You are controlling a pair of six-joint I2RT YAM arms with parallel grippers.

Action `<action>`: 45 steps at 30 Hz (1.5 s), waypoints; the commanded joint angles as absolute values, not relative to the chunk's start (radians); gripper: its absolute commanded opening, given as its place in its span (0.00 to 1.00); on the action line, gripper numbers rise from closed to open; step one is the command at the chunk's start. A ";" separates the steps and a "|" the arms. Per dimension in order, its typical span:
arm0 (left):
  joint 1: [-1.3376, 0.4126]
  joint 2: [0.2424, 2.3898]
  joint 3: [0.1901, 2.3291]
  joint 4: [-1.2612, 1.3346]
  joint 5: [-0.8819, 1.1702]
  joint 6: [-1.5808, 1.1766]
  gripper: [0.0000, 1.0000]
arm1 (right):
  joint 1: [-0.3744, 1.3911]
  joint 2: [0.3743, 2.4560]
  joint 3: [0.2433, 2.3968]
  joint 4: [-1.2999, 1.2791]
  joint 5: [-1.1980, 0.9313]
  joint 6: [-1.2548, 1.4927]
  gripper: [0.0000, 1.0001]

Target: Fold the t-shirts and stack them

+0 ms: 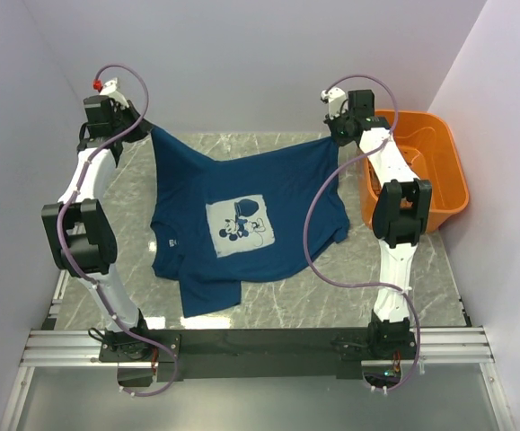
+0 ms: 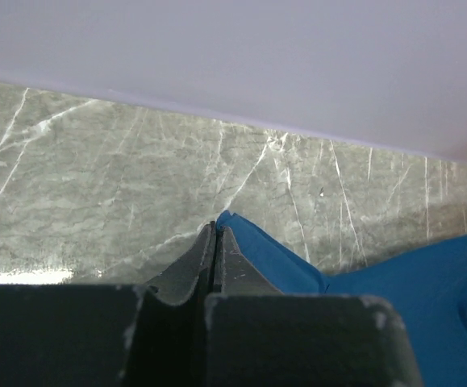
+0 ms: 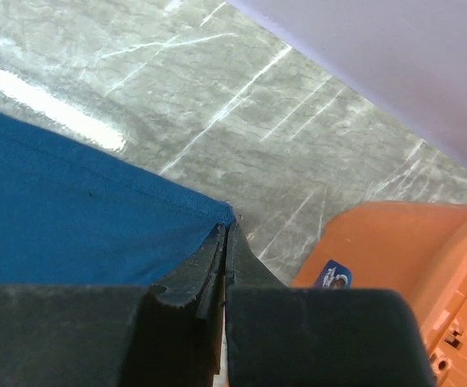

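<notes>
A dark teal-blue t-shirt (image 1: 242,215) with a pale grey print (image 1: 240,226) hangs stretched between both grippers above the marble table, its lower part draped on the table. My left gripper (image 1: 149,127) is shut on the shirt's far left corner; in the left wrist view the cloth (image 2: 298,262) comes out beside the closed fingertips (image 2: 215,230). My right gripper (image 1: 335,136) is shut on the far right corner; in the right wrist view the cloth (image 3: 80,218) ends at the closed fingertips (image 3: 225,232).
An orange plastic basket (image 1: 439,171) stands at the right of the table, close to my right arm; it also shows in the right wrist view (image 3: 378,242). Grey walls close in the back and both sides.
</notes>
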State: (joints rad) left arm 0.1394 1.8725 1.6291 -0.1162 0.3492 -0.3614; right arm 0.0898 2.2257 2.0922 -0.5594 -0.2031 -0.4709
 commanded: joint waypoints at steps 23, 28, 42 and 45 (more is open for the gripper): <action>0.137 0.953 1.587 0.138 0.137 -0.434 0.01 | -0.051 1.362 2.268 -0.785 -0.672 -0.451 0.00; 0.137 0.907 1.729 0.089 0.089 -0.396 0.01 | -0.077 1.260 2.325 -0.747 -0.628 -0.410 0.00; 0.081 0.919 1.714 0.057 0.005 -0.337 0.01 | -0.094 1.235 2.116 -0.629 -0.554 -0.385 0.00; 0.081 0.930 1.583 0.084 0.003 -0.356 0.01 | -0.092 1.241 1.959 -0.595 -0.629 -0.383 0.00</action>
State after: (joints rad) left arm 0.0845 0.8875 1.6810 0.0734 0.0326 -0.3603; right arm -0.0834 1.1969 2.0689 -0.6498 -0.5938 -0.4004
